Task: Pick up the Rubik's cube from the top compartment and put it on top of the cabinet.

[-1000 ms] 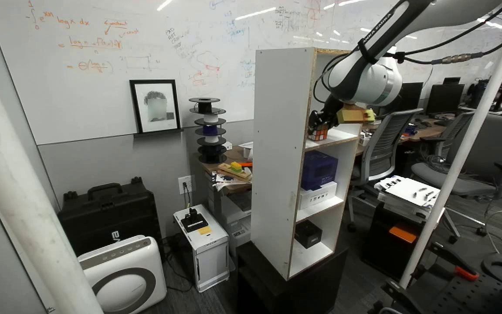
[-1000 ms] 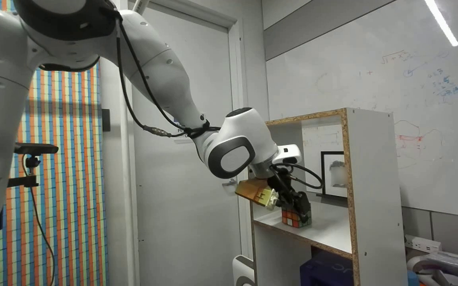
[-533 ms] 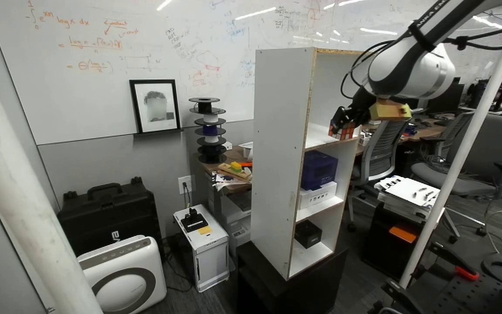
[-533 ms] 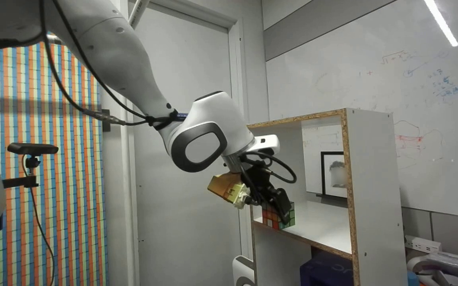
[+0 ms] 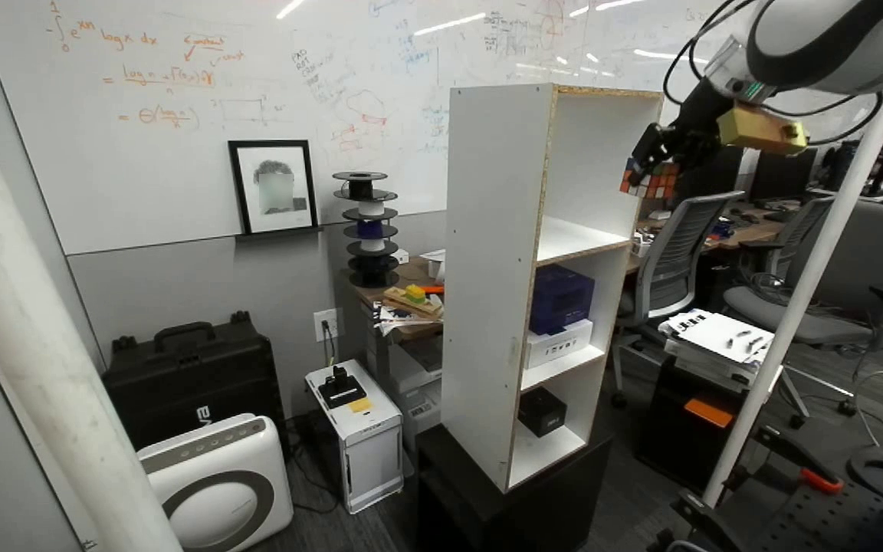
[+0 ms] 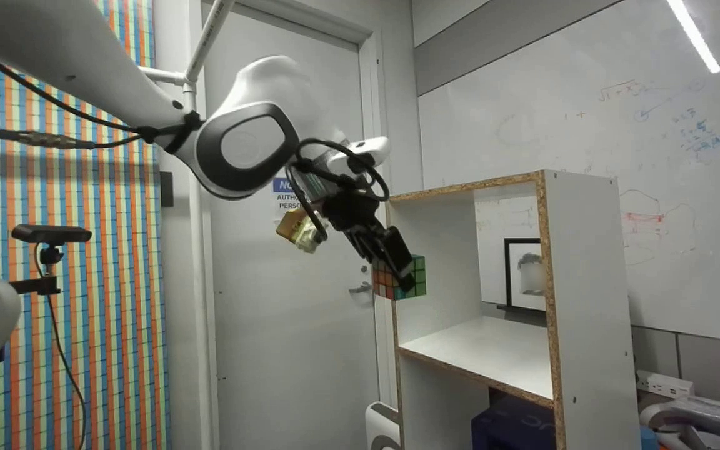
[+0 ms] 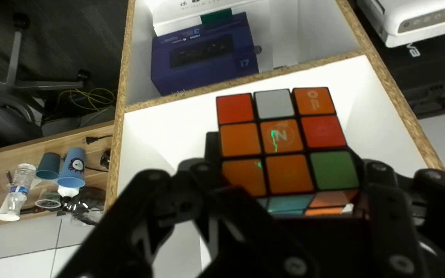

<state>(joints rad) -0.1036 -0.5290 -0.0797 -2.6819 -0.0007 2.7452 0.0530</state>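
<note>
OK, Rubik's cube (image 7: 282,135) hangs in the air just in front of the top compartment (image 6: 482,347), off its floor and lower than the top of the cabinet (image 5: 497,284). Tool (image 7: 285,157) is clamped on it: fingers (image 6: 395,249) on opposite side faces, cube poking out past them, which should leave the underside free for set-down. Tool slants down toward the bay; sensible angle for reaching in under the top panel (image 6: 466,185). Pick looks done, place not yet. Being out front makes sense: straight rise probably clears the panel's edge, then over and down. Risk: cube's lower edge clipping that panel if the arm (image 5: 848,46) goes across too early. Yellow block (image 5: 762,129) slung under the arm may need clearance too. Dark blue box (image 5: 562,297) sits on a white box (image 5: 562,343) in the middle bay (image 5: 610,299), likely out of the path. Black base (image 5: 537,506) under the cabinet presumably brings the bays within reach.
</note>
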